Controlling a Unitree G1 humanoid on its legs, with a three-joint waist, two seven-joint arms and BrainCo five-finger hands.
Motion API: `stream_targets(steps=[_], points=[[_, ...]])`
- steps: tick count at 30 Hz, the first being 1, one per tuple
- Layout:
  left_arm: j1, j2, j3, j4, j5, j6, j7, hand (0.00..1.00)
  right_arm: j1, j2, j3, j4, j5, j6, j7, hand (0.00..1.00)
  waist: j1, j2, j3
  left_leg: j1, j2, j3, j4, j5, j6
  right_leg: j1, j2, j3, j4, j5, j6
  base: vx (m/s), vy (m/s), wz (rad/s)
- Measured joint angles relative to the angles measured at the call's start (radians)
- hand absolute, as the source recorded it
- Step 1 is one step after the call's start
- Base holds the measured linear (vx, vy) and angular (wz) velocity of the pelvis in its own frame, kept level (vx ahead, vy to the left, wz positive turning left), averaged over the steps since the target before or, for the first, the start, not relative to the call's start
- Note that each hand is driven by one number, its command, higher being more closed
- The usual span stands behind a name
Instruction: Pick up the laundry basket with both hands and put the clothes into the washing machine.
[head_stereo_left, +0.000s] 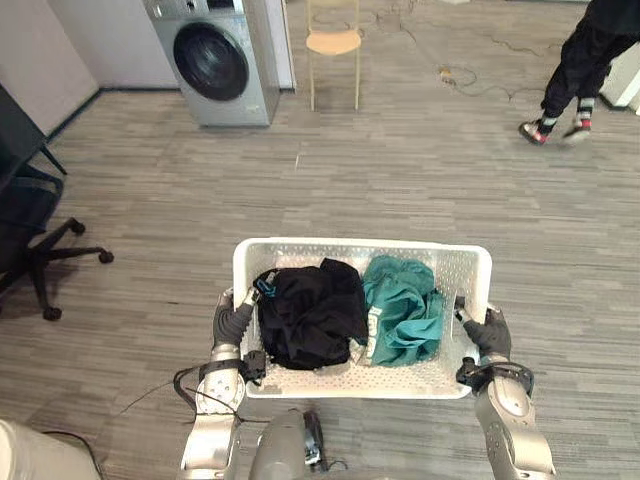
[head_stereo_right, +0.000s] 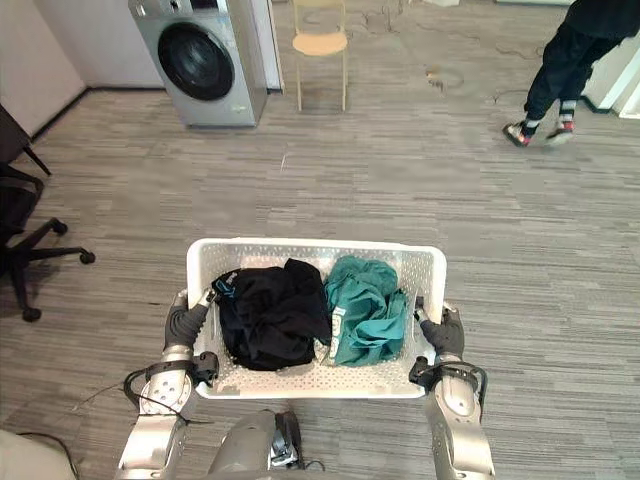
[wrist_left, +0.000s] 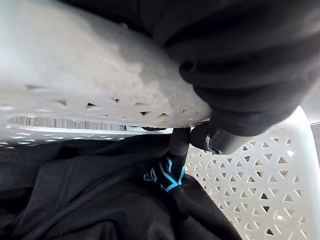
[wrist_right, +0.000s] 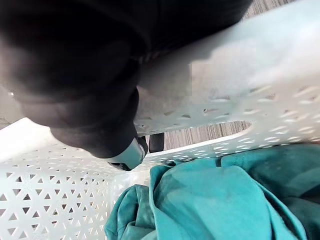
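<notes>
A white perforated laundry basket (head_stereo_left: 360, 246) hangs in front of me above the floor, held at both short ends. A black garment (head_stereo_left: 310, 315) fills its left half and a teal garment (head_stereo_left: 405, 310) its right half. My left hand (head_stereo_left: 232, 320) grips the left end; in the left wrist view its fingers (wrist_left: 178, 142) curl through the handle slot over the black cloth (wrist_left: 75, 200). My right hand (head_stereo_left: 490, 333) grips the right end the same way, its fingers (wrist_right: 127, 152) hooked under the rim above the teal cloth (wrist_right: 215, 200). The grey washing machine (head_stereo_left: 215, 60) stands far off at the back left, its round door closed.
A wooden chair (head_stereo_left: 333, 45) stands right of the washer. A black office chair (head_stereo_left: 30, 250) sits at the left edge. A person's legs (head_stereo_left: 580, 70) are at the back right. Open wood-look floor lies between the basket and the washer.
</notes>
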Motion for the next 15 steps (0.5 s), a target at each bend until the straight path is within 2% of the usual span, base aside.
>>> stream_targets(steps=[1,2,3,4,5,6,8,9,10,11,12,13,14,15], points=[[0.001,0.006,-0.001,0.000,0.003,0.014,0.000,1.00,-0.004,0.012,-0.006,0.028,-0.008,0.000,0.006,1.00,-0.001,-0.022,0.009,0.080,-0.036,0.005,-0.026,-0.025,0.035,-0.061,-0.012,0.025,0.238,0.087,0.090,0.66,0.277,0.19],[0.008,0.016,-0.001,0.001,0.009,0.023,0.001,1.00,-0.005,0.023,-0.005,0.045,-0.025,0.001,0.008,1.00,-0.002,-0.027,0.011,0.170,-0.058,0.005,-0.062,-0.033,0.049,-0.122,-0.014,0.008,0.469,0.099,0.083,0.65,0.229,0.17],[0.011,0.019,-0.001,0.001,0.009,0.023,0.002,1.00,-0.005,0.030,-0.005,0.049,-0.037,0.000,0.008,1.00,-0.001,-0.025,0.012,0.215,-0.064,0.003,-0.085,-0.033,0.049,-0.152,-0.013,-0.016,0.554,0.095,0.076,0.71,0.179,0.04],[0.018,0.023,0.002,0.001,0.011,0.022,0.010,1.00,-0.005,0.044,-0.004,0.051,-0.058,-0.002,0.007,1.00,0.002,-0.002,0.011,0.352,-0.067,-0.002,-0.186,-0.033,0.049,-0.229,0.000,-0.103,0.657,0.052,-0.001,0.67,0.134,-0.08],[0.018,0.024,0.003,-0.002,0.011,0.022,0.015,1.00,-0.007,0.047,-0.003,0.050,-0.060,-0.003,0.006,1.00,0.002,0.003,0.008,0.389,-0.069,-0.004,-0.223,-0.033,0.048,-0.259,0.001,-0.130,0.653,0.038,-0.025,0.64,0.114,-0.09],[0.018,0.033,0.000,-0.011,0.011,0.018,0.022,1.00,-0.007,0.056,-0.004,0.048,-0.060,-0.009,0.006,1.00,-0.004,0.009,-0.001,0.442,-0.071,-0.008,-0.281,-0.033,0.039,-0.327,0.001,-0.181,0.591,0.009,-0.066,0.47,0.051,0.03],[0.018,0.039,0.000,-0.025,0.011,0.015,0.022,1.00,-0.009,0.061,-0.002,0.046,-0.058,-0.021,0.006,1.00,-0.024,0.006,-0.013,0.472,-0.071,-0.029,-0.313,-0.042,-0.003,-0.409,0.006,-0.226,0.454,-0.019,-0.108,0.43,0.010,0.20],[0.017,0.040,0.000,-0.033,0.011,0.011,0.022,1.00,-0.014,0.060,-0.006,0.046,-0.057,-0.026,0.005,1.00,-0.030,0.011,-0.010,0.499,-0.067,-0.044,-0.336,-0.062,-0.042,-0.470,0.030,-0.224,0.324,-0.020,-0.122,0.41,-0.026,0.17],[0.017,0.040,0.001,-0.032,0.011,0.010,0.022,1.00,-0.015,0.056,-0.005,0.046,-0.056,-0.026,0.004,1.00,-0.033,0.012,-0.010,0.515,-0.062,-0.048,-0.345,-0.074,-0.063,-0.494,0.043,-0.222,0.243,-0.011,-0.131,0.51,-0.062,0.11],[0.017,0.040,0.002,-0.032,0.011,0.011,0.022,1.00,-0.013,0.055,-0.001,0.048,-0.048,-0.026,-0.001,1.00,-0.040,0.011,-0.010,0.546,-0.051,-0.053,-0.351,-0.096,-0.102,-0.518,0.075,-0.217,0.052,0.054,-0.159,0.65,-0.122,0.13],[0.018,0.043,0.001,-0.031,0.011,0.011,0.022,1.00,-0.004,0.055,0.008,0.048,-0.046,-0.028,-0.011,1.00,-0.048,0.000,-0.016,0.590,-0.052,-0.065,-0.352,-0.126,-0.151,-0.506,0.123,-0.203,-0.185,0.244,-0.187,0.55,-0.110,0.15],[0.018,0.044,0.001,-0.030,0.011,0.011,0.022,1.00,0.001,0.055,0.010,0.047,-0.045,-0.028,-0.012,1.00,-0.050,-0.002,-0.017,0.604,-0.051,-0.073,-0.350,-0.131,-0.159,-0.502,0.132,-0.193,-0.209,0.304,-0.200,0.62,-0.148,0.09],[0.012,0.018,-0.008,-0.002,0.013,0.011,0.023,1.00,0.011,0.031,0.017,0.049,-0.037,-0.032,-0.013,1.00,-0.051,0.045,-0.022,0.637,-0.015,-0.094,-0.330,-0.143,-0.171,-0.493,0.164,-0.184,-0.166,0.358,-0.198,0.50,-0.086,0.02],[0.008,0.018,-0.014,0.001,0.015,0.011,0.024,1.00,0.011,0.019,0.016,0.041,-0.036,-0.030,-0.014,1.00,-0.053,0.065,-0.029,0.622,0.017,-0.106,-0.266,-0.117,-0.187,-0.486,0.176,-0.189,-0.129,0.287,-0.202,0.71,-0.150,0.05]])
